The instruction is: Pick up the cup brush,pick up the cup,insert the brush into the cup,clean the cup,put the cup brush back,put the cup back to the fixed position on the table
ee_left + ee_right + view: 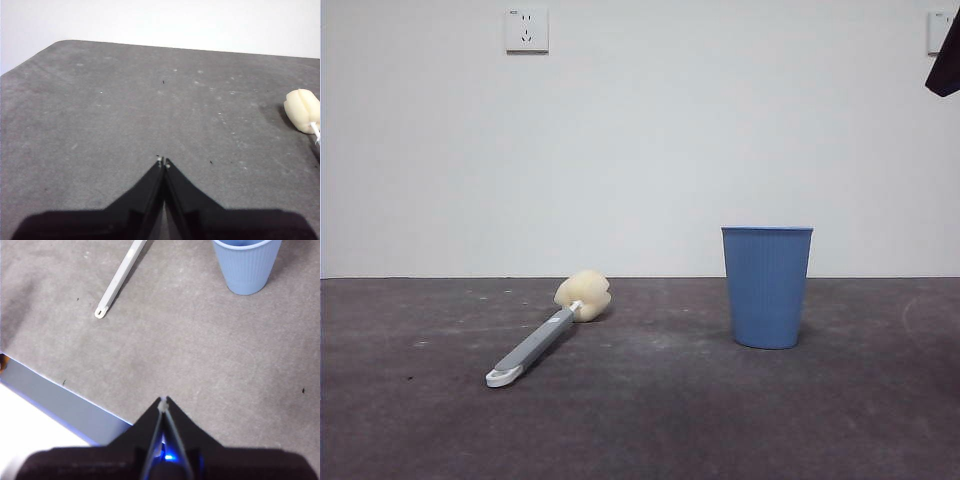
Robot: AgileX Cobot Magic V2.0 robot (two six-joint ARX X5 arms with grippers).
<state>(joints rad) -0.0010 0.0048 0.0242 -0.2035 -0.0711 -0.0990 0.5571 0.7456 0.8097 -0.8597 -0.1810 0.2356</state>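
The cup brush [548,335] lies flat on the table [650,420], left of centre, with its cream sponge head [583,295] toward the wall and its white tip toward the camera. The blue ribbed cup [766,286] stands upright to its right. My left gripper [163,162] is shut and empty above bare table, with the sponge head [303,110] off to one side. My right gripper [163,401] is shut and empty near the table's front edge; its view shows the brush handle [120,279] and the cup [246,265] ahead. One arm shows as a black tip [946,62] at the top right.
A white wall with a socket [526,30] stands behind the table. The table's front edge [65,400] runs close under my right gripper. A rounded table corner [60,44] shows in the left wrist view.
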